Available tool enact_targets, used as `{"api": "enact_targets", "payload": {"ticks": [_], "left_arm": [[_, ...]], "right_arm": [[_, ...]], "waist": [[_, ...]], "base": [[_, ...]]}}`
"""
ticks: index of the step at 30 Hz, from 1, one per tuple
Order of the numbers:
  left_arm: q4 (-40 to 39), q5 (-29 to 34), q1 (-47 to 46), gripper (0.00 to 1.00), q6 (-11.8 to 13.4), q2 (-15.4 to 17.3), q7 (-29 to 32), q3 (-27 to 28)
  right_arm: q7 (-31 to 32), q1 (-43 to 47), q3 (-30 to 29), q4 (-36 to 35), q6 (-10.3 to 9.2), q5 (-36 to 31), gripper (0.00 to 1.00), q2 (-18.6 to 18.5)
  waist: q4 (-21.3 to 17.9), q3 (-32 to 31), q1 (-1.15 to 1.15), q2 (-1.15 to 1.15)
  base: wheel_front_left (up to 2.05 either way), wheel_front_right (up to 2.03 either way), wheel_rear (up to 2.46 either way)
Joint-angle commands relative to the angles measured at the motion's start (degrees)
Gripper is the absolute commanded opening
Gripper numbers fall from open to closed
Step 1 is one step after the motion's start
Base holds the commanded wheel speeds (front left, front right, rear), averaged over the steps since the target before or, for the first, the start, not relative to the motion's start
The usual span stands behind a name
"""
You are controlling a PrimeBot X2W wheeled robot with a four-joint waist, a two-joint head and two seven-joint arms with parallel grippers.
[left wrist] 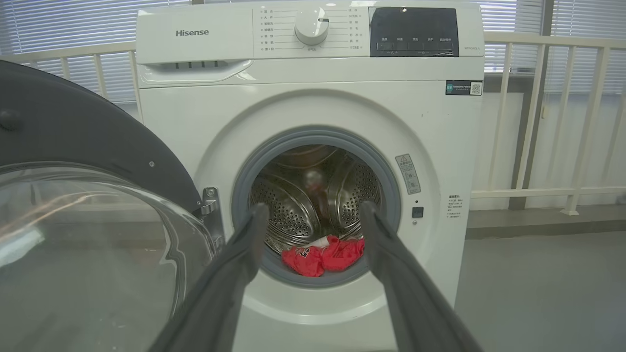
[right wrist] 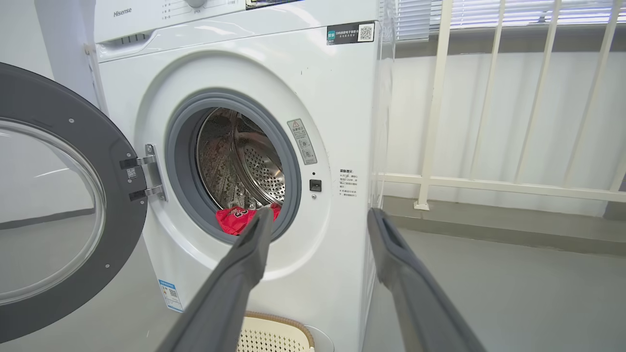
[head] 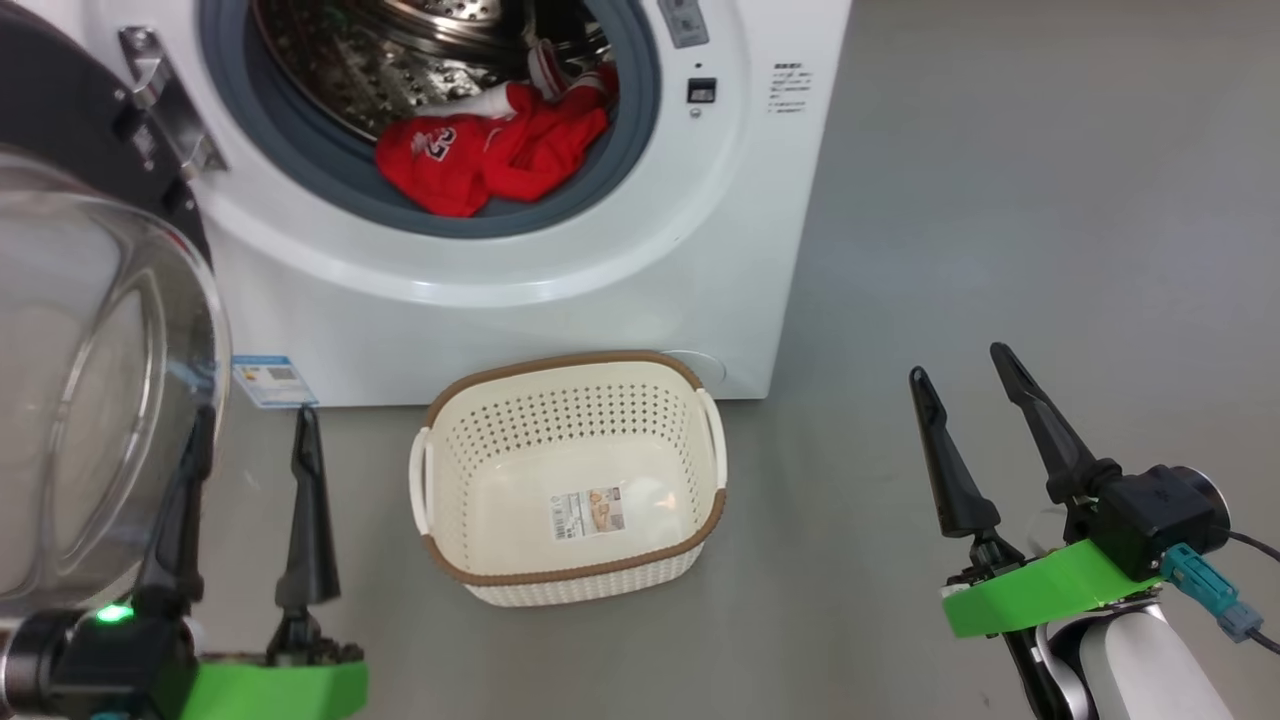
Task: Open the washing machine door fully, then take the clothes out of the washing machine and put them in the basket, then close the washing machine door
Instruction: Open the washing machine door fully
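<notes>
Red clothes [head: 490,150] lie low at the mouth of the drum [head: 420,70]. Left end effector [head: 255,420] and right end effector [head: 960,365] gape empty; I'd reach in low and pinch the heap's middle.

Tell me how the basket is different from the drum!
The basket is cream plastic; the drum is shiny steel. The basket sits on the floor; the drum sits inside the washer. The basket holds only a sticker; the drum holds red clothes. Both have lots of little holes.
</notes>
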Motion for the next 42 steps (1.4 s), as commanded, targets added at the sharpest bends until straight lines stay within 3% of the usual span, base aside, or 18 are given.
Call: {"api": "enact_targets", "payload": {"ticks": [1, 20, 42], "left_arm": [[-2.02, -0.51, 0.97, 1.0, 0.58, 0.46, -0.24, 2.14], [-2.1, -0.74, 11.97, 1.0, 1.19, -0.59, -0.24, 3.68], [0.66, -0.81, 14.01, 1.0, 1.89, -0.91, -0.24, 4.29]], "right_arm": [[-0.37, -1.55, 0.93, -2.18, 0.35, -0.67, 1.0, 0.12], [-0.37, 5.39, 1.39, -3.62, 0.35, -0.02, 1.0, 0.12], [-0.37, 6.07, 1.93, -0.49, 0.35, 1.21, 1.0, 0.12]], "waist": [[-1.86, -0.84, 0.0, 0.0], [-6.17, -4.12, 0.0, 0.0], [-7.42, -5.64, 0.0, 0.0]], "base": [[0.0, 0.0, 0.0], [0.0, 0.0, 0.0], [0.0, 0.0, 0.0]]}}
